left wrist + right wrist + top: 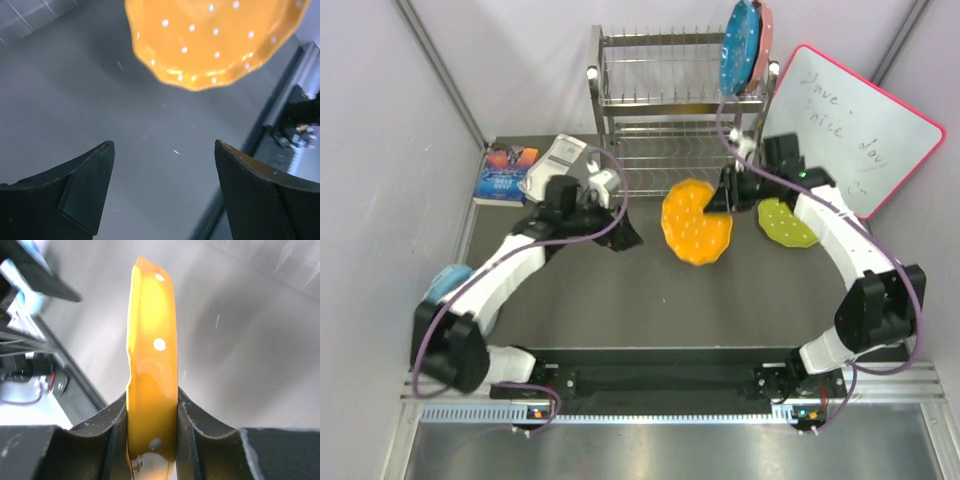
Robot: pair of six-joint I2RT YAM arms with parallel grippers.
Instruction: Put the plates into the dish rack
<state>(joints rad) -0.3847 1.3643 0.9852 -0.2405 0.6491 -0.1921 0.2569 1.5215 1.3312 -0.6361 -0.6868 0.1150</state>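
One orange plate (696, 222), pinched edge-on at its rim by right hand (727, 194), aloft over worktop (620, 300) before rack (660, 100); left hand (163, 146) open, empty; risk: narrow rim grip, plate may pivot or slip out.

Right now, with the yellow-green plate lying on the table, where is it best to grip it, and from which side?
Pinch the yellow-green plate by its scalloped rim at the near-left edge, coming low from the middle of the table. It seems to lie flat, so only the thin rim offers a hold, and the right arm covers its far-right side.
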